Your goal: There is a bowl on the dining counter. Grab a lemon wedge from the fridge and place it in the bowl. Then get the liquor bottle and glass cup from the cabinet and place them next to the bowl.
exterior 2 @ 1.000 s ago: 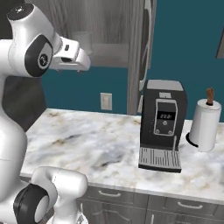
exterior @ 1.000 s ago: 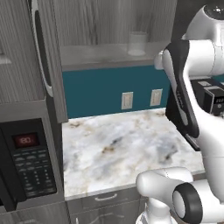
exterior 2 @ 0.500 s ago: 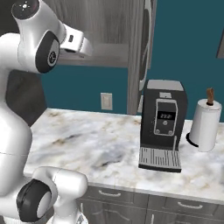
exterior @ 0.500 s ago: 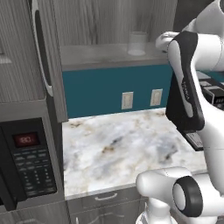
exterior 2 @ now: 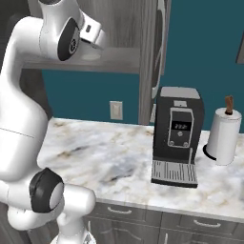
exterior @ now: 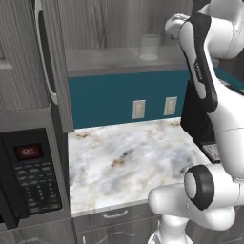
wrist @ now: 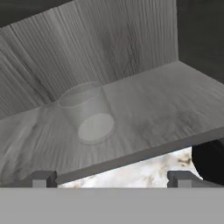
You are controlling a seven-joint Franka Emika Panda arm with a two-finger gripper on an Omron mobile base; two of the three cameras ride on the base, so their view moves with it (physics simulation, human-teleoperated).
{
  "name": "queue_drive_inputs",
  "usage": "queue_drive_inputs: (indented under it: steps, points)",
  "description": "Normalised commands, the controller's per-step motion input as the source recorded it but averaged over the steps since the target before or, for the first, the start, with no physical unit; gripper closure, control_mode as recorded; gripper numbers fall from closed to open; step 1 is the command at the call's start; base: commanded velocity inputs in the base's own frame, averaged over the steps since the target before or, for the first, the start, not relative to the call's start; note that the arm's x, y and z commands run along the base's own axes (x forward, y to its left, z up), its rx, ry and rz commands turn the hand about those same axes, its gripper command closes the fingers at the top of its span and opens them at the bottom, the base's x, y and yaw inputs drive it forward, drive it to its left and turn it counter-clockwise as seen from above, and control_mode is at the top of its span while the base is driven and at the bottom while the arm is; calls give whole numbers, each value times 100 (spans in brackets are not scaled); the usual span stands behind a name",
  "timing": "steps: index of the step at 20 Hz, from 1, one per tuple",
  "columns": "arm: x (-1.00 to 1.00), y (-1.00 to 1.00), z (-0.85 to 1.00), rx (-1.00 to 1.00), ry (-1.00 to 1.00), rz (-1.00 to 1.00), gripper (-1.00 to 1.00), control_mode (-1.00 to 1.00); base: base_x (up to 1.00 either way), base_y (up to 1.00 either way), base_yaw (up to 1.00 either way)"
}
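The white arm rises from its base, bends at a dark elbow joint and reaches high, its wrist turned toward the back of the scene. In the hand view the gripper point(wrist: 111, 178) points ahead with its two dark fingertips point(wrist: 43, 178) spread wide apart, nothing between them.

A: Where's the glass cup point(wrist: 87, 113)?
B: Upright on the open cabinet's grey wood-grain shelf point(wrist: 166, 105), ahead of the end effector point(wrist: 112, 178) and slightly left of its centre line.
A: Its look?
B: 1 short, clear, colourless tumbler.
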Motion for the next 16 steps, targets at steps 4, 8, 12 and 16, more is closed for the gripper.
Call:
queue_drive_inputs:
  steps: [4,8,12,16]
  points:
    - [54,0,5,13,0,0,-100,-100,0,0,0]
    - [41,0,-11,10,0,0,-100,-100,0,0,0]
    - [29,0,-28,5,0,0,-100,-100,0,0,0]
    - [33,0,-21,3,0,0,-100,-100,0,0,0]
